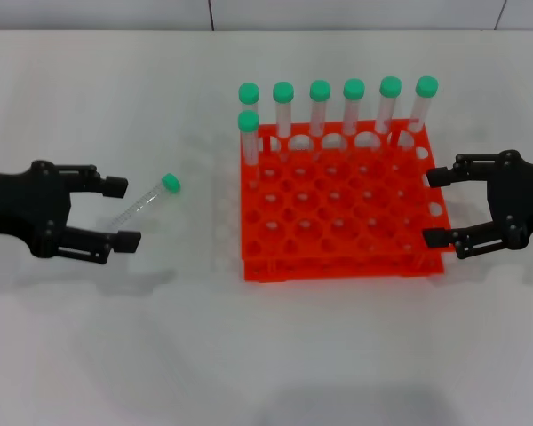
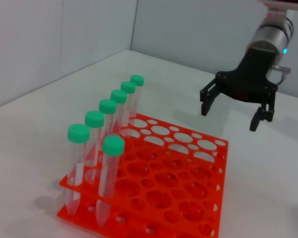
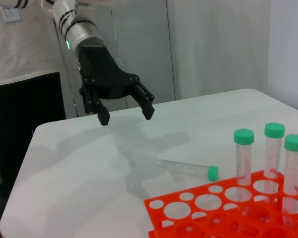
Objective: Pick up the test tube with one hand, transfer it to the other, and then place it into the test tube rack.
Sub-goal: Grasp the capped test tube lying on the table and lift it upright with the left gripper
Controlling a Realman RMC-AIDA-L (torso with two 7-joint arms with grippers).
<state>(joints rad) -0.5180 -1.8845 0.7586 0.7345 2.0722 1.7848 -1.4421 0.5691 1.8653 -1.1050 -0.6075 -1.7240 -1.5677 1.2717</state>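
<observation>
1. The test tube (image 1: 148,201) lies flat on the table (image 1: 115,337), left of the test tube rack (image 1: 338,222).
2. The left gripper (image 1: 117,213) hangs wide open and empty near it, ready to grab.
3. The right gripper (image 1: 437,207) waits wide open and empty beside the rack for the hand-over.

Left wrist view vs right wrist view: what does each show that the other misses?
Only the left wrist view shows the right pincer, open, hanging above the table beyond the test tube rack. Only the right wrist view shows the left pincer, open above the table, and the loose test tube lying flat beside the rack. Both show the orange rack with green-capped tubes standing upright in it.
</observation>
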